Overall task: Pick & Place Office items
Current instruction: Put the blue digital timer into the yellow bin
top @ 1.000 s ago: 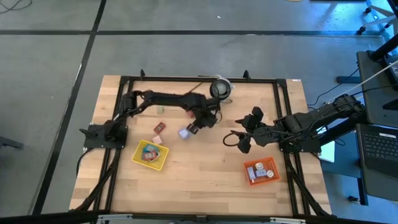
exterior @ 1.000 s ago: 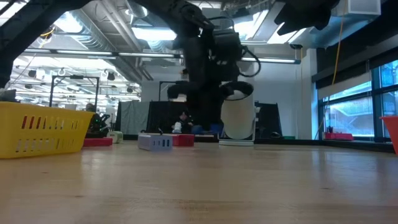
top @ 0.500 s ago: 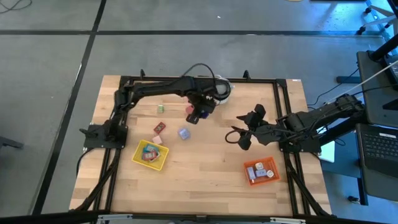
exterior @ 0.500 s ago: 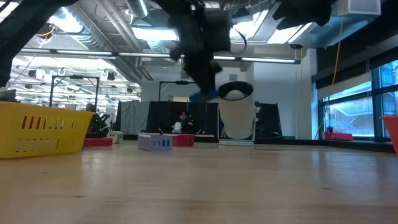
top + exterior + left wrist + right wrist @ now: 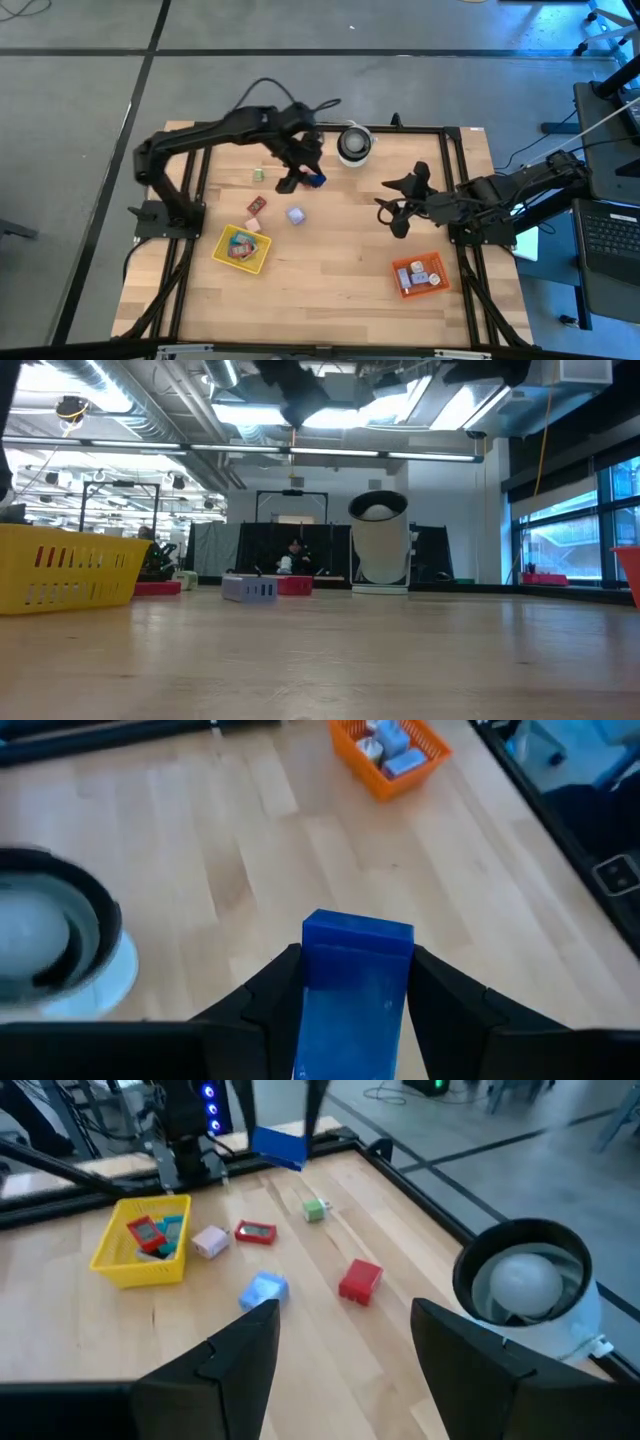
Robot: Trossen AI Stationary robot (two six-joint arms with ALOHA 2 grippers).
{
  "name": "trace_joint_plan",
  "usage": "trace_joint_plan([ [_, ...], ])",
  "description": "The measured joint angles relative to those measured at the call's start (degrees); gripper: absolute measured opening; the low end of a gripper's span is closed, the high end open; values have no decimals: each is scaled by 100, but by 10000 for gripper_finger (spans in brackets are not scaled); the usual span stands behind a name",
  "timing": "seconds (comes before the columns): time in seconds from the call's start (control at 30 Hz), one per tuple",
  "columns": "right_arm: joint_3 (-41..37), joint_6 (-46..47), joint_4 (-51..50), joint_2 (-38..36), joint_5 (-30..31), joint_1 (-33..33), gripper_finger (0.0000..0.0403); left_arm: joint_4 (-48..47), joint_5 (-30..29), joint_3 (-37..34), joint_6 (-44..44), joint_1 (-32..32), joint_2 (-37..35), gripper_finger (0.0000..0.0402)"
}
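Your left gripper (image 5: 352,995) holds a small, rigid blue plastic block (image 5: 352,985) by its flat sides, raised above the wooden table (image 5: 330,270) near the white round lamp (image 5: 353,144); it looks light and slick, while your right gripper (image 5: 340,1340) waits open.

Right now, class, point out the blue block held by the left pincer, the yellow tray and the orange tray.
blue block (image 5: 355,975), left wrist view, its top face.
yellow tray (image 5: 222,240), high view, its left rim.
orange tray (image 5: 401,283), high view, its left wall.
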Motion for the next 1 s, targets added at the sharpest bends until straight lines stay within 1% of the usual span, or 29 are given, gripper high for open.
trace_joint_plan([
  [0.07, 0, -67, 99, -4, -1, 0, 229, 196, -15, -361, -206, -8, -382, 145],
  [0.2, 0, -267, 346, -14, -112, 0, 229, 663, -49, -1173, -639, -48, -1182, 130],
  [0.33, 0, -435, 625, -17, -283, 0, 229, 1307, -61, -2019, -1032, -137, -2040, 88],
  [0.43, 0, -488, 781, -17, -324, 0, 229, 1968, -274, -2632, -1304, -222, -2590, 56],
  [0.53, 0, -581, 872, -17, -339, -3, 229, 2310, -464, -3036, -1461, -268, -2954, 45],
  [0.63, 0, -650, 996, -17, -442, -32, 229, 2371, -764, -3244, -1607, -268, -3127, 48],
  [0.77, 0, -773, 1175, -17, -525, -64, 229, 2334, -1046, -3340, -1673, -272, -3140, 70],
  [1.0, 0, -602, 1017, -18, -466, -202, 229, 2392, -1147, -3340, -1673, -272, -3089, 112],
])
